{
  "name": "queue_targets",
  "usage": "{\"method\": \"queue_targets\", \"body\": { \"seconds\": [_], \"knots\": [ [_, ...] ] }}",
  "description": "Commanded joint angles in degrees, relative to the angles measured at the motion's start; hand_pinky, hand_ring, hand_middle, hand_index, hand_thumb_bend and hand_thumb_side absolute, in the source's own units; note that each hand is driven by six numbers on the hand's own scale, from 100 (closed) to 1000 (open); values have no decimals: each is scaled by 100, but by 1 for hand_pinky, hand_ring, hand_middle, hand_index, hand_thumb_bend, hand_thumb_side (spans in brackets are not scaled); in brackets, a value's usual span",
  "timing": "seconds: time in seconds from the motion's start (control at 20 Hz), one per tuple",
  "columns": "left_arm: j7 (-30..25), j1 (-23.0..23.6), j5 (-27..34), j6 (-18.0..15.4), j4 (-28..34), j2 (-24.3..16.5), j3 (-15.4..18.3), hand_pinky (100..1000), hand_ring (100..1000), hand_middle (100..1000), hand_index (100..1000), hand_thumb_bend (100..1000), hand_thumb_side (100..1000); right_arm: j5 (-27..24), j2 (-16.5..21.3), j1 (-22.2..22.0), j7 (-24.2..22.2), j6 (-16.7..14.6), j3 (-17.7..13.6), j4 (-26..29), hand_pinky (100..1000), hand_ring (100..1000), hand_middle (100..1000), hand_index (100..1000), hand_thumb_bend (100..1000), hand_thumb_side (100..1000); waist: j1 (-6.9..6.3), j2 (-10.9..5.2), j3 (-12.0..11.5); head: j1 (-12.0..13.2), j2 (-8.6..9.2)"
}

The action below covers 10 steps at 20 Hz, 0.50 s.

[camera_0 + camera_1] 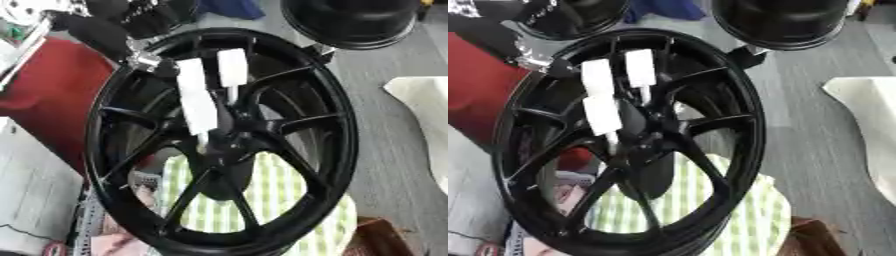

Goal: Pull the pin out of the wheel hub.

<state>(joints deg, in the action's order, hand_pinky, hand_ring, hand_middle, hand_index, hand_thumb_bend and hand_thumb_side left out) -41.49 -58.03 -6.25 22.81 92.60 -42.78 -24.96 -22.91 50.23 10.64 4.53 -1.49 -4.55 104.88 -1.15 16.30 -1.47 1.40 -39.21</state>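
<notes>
My left hand [131,25] hangs at the upper-left rim of the wheel hub [223,140], fingers too dark to tell if curled or spread, probably steadying it, while the white-handled pins [197,102] stand seated at its centre

No readable text, label, brand, number or sign is showing anywhere in either view, neither on the black wheel hub [223,145] filling the centre of the frame nor on the white pins [197,102] standing at its middle.
</notes>
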Motion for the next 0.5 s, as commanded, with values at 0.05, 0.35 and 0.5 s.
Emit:
{"method": "queue_targets", "body": {
  "seconds": [0.05,0.35,0.5],
  "knots": [
    [-125,-147,-80,10,34,-29,23,875,862,757,864,634,428,-37,143,76,-10,-10,-42,25,733,676,652,733,141,524,11,-82,12,2,13],
    [-199,-174,-217,19,-96,141,-33,873,861,757,864,629,420,-63,124,102,-8,-28,-34,22,734,675,650,732,143,522,10,-86,29,10,18],
    [-191,-177,-370,31,-187,208,-62,870,859,756,863,617,420,-66,111,105,-6,-44,-31,22,735,675,649,733,145,523,12,-86,42,24,19]
  ]
}}
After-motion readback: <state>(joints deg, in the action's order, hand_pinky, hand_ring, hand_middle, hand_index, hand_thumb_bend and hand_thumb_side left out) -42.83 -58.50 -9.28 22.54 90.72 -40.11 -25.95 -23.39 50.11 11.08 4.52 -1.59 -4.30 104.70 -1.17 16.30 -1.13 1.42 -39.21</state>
